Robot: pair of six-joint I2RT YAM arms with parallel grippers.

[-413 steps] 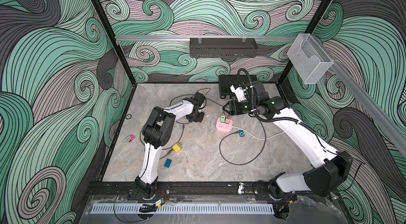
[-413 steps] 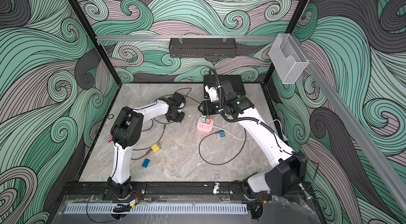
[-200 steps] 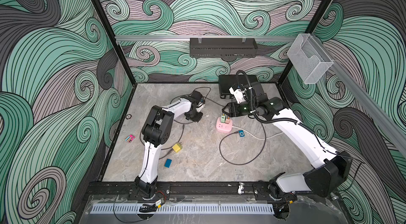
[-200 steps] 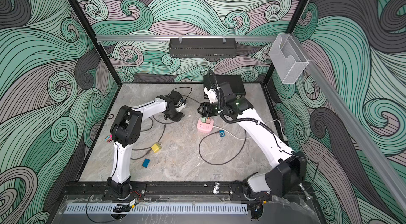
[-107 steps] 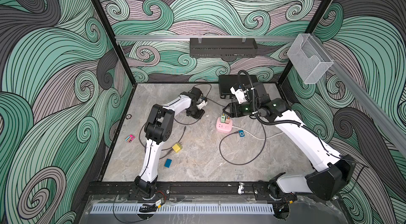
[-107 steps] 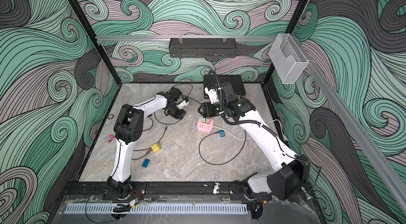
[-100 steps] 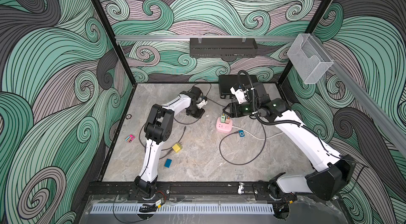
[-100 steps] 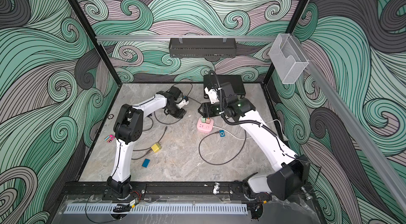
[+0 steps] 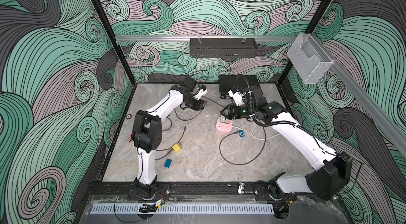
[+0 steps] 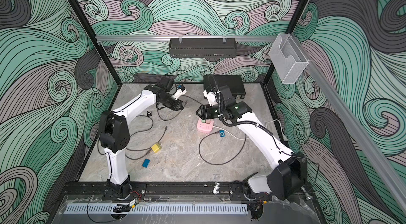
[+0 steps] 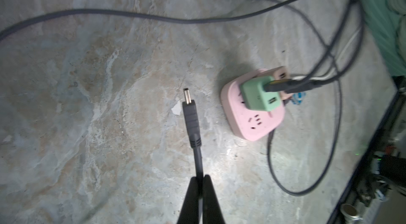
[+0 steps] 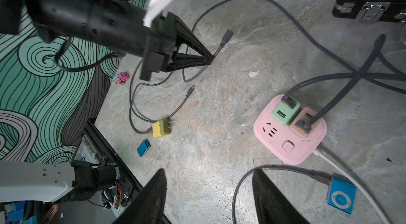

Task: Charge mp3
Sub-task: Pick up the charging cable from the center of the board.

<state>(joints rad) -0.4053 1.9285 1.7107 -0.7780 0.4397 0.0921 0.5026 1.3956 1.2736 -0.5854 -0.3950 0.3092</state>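
Observation:
A blue mp3 player (image 9: 241,134) (image 10: 222,134) (image 12: 340,198) lies on the table beside the pink power strip (image 9: 224,126) (image 12: 283,146), with a grey cable plugged into it. A green charger (image 12: 285,110) and a beige charger (image 12: 304,124) sit in the strip, each with a cable in it. My left gripper (image 9: 203,102) (image 11: 200,177) is shut on a loose grey cable just behind its plug (image 11: 190,107) (image 12: 227,36), held above the table left of the strip. My right gripper (image 9: 222,113) (image 12: 208,171) hovers open over the strip, holding nothing.
A yellow charger (image 9: 177,147) with its cable, a small blue block (image 9: 168,163) and a pink toy (image 12: 120,77) lie at front left. A small black player (image 10: 149,113) rests by the left arm. A black case (image 9: 238,84) stands at the back. Cables loop across the table.
The left arm has drawn back a little toward the rear wall with the cable end lifted in its shut jaws. The right arm has barely moved.

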